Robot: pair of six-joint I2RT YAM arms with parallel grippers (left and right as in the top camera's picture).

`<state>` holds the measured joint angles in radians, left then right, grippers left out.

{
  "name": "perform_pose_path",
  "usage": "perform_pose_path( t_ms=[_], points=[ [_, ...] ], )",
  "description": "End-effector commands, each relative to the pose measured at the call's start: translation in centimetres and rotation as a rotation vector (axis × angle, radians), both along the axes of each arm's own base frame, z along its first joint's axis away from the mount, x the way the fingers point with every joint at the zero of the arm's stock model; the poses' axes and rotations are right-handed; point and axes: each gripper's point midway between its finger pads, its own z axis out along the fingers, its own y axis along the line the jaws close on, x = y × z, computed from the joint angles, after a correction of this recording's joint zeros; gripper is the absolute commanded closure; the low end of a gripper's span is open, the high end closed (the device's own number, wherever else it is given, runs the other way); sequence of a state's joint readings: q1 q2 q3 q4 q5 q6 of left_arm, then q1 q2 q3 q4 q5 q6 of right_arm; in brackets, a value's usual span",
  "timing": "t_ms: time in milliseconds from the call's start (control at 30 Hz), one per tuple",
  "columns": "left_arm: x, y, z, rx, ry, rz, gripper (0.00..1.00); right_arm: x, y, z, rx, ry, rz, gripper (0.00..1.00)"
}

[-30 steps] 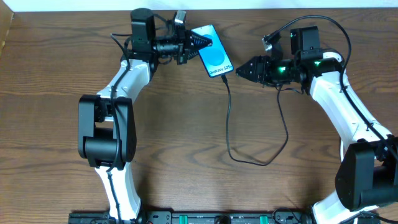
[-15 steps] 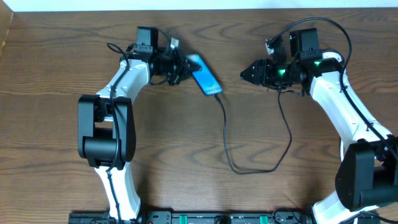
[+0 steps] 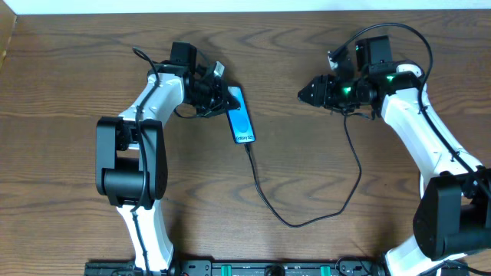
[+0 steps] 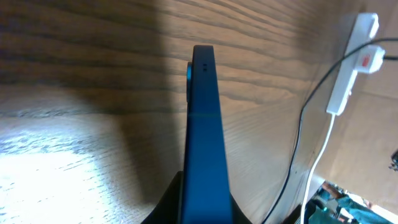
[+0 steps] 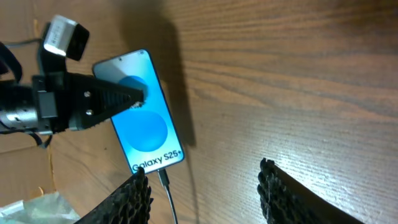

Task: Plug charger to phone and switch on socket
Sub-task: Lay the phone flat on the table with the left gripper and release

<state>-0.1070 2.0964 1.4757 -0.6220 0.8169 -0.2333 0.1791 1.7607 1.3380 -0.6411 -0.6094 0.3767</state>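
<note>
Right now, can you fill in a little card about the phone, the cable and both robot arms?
phone: screen lit bright blue, facing up
left end effector: shut on the phone's top end
right end effector: open, empty, well apart from the phone
charger: thin black cable looping over the table, its tip at the phone's bottom edge, looks plugged in
socket: white power strip, seen best from the left wrist; switch too small to read
</note>
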Motion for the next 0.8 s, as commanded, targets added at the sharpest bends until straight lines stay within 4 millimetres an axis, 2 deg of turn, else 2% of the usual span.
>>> perform_pose_path(
  t_ms=[0,300,767],
  points=[
    [-0.1,-0.7,1.4,-0.085,-0.052,-0.063,0.93,-0.2,0.4,-0.4,-0.028,-0.001,0.022,0.45],
    [-0.3,-1.1,1.4,-0.115,-0.032,-0.064,0.93,-0.8,1.1,-0.7,-0.038,0.013,0.038,0.45],
    [-0.6,-0.9,-1.4,-0.100,0.055,-0.037,0.92,-1.5,1.6,-0.9,-0.043,0.031,0.054,0.45]
  ],
)
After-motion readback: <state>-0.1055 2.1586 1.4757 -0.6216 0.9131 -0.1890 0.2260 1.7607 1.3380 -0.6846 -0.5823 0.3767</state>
